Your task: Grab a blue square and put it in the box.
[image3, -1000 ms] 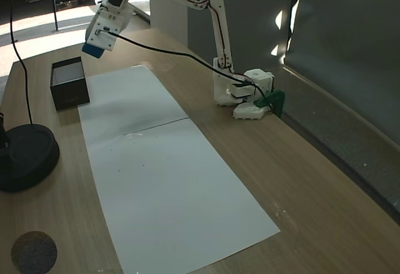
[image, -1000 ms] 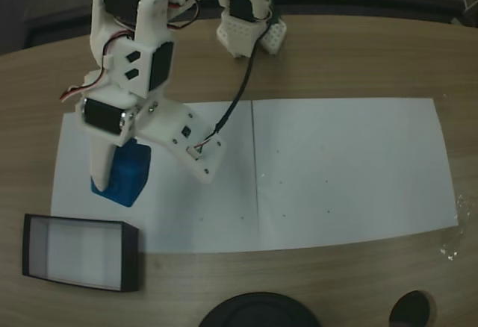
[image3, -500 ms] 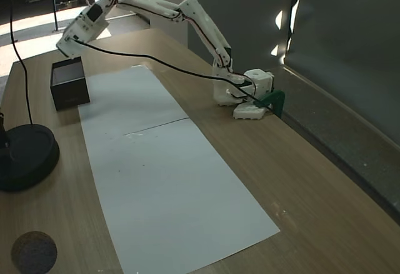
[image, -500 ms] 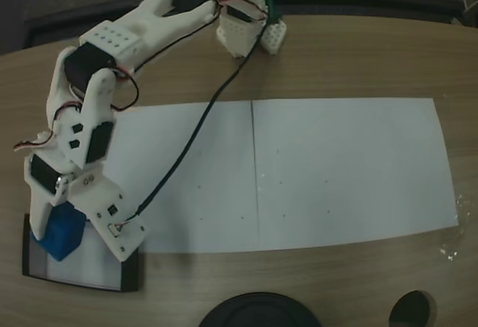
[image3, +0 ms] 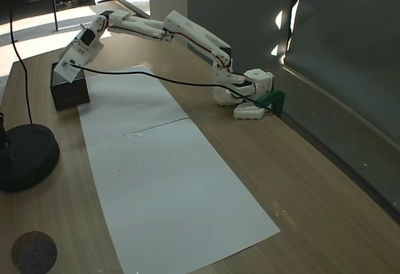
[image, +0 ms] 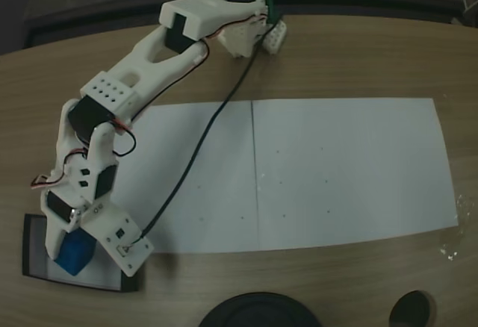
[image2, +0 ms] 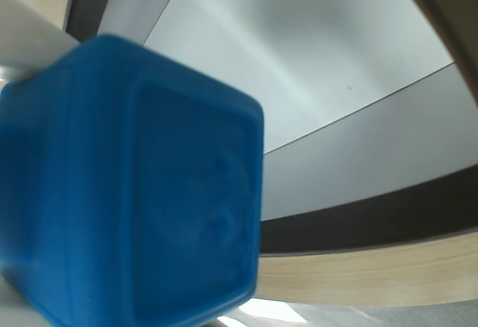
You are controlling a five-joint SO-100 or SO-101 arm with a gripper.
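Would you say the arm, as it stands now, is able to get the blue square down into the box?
Probably yes. The gripper is opening around the blue square directly above the box, the arm stretched out that far, and nothing lies between square and floor.

Your blue square, a bright blue block with rounded edges and a square relief on one face, sat inside the box's outline, tilted. The box, a shallow black-walled tray with a pale floor, lay near the surface's edge.
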